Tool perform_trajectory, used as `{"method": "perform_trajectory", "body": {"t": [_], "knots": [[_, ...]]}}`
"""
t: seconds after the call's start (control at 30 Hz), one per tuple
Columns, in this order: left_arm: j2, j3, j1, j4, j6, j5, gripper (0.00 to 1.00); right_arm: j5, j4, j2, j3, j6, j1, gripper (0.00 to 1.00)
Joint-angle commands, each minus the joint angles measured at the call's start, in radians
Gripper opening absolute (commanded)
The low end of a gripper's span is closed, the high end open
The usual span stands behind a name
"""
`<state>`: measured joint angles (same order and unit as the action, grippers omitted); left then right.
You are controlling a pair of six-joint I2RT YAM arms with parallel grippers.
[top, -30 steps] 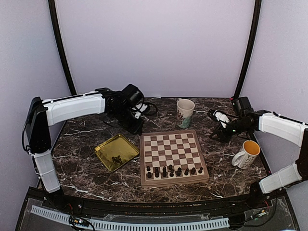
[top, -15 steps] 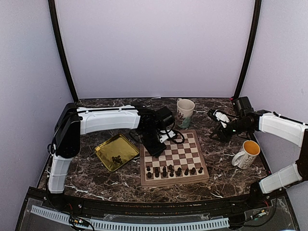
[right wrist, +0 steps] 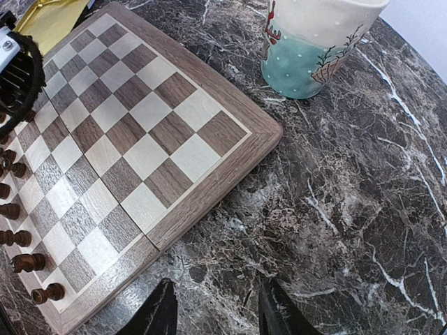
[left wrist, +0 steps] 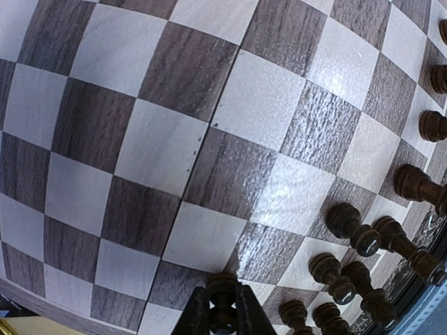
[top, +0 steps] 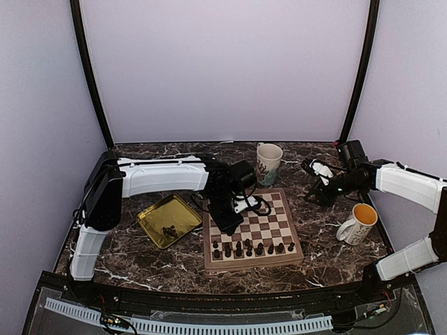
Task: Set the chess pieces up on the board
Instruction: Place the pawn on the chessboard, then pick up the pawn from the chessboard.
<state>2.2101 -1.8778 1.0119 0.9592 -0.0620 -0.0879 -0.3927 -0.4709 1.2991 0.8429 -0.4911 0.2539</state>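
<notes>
The wooden chessboard (top: 248, 227) lies in the middle of the table. Several dark chess pieces (top: 248, 247) stand along its near rows. My left gripper (top: 227, 225) hangs low over the board's left side, shut on one dark chess piece (left wrist: 223, 300). The standing pieces (left wrist: 363, 241) show at the right in the left wrist view. A few more pieces (top: 168, 229) lie in the gold tray (top: 155, 211). My right gripper (top: 316, 192) is open and empty, off the board's far right corner (right wrist: 244, 136) above bare marble.
A floral mug (top: 269, 163) stands behind the board and shows in the right wrist view (right wrist: 314, 38). A white mug with yellow inside (top: 358, 223) stands at the right. The left arm's cable (top: 255, 204) loops over the board.
My left arm has swung from near the board's back left corner to over the board's left side and dropped a little lower. The right arm has not moved.
</notes>
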Motion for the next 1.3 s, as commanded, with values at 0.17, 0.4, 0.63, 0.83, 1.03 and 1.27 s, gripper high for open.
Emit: {"method": "perform_trajectory", "body": {"t": [0.17, 0.4, 0.63, 0.83, 1.03, 1.27], "knots": [[-0.018, -0.058, 0.005, 0.055, -0.026, -0.013, 0.30, -0.025, -0.004, -0.021, 0.019, -0.003, -0.004, 0.41], [-0.154, -0.032, -0.026, 0.000, -0.054, 0.079, 0.33, -0.129, -0.143, 0.000, 0.154, -0.053, 0.013, 0.43], [-0.374, 0.191, -0.180, -0.323, 0.062, 0.210, 0.42, -0.045, -0.207, 0.080, 0.265, -0.074, 0.211, 0.45], [-0.463, 0.321, -0.413, -0.347, 0.224, 0.230, 0.51, 0.013, -0.277, 0.239, 0.401, -0.085, 0.391, 0.44], [-0.540, 0.493, -0.559, -0.489, 0.258, 0.053, 0.51, 0.074, -0.316, 0.398, 0.525, -0.096, 0.539, 0.43], [-0.571, 0.499, -0.658, -0.503, 0.293, -0.045, 0.48, 0.151, -0.348, 0.572, 0.661, -0.107, 0.663, 0.42]]}}
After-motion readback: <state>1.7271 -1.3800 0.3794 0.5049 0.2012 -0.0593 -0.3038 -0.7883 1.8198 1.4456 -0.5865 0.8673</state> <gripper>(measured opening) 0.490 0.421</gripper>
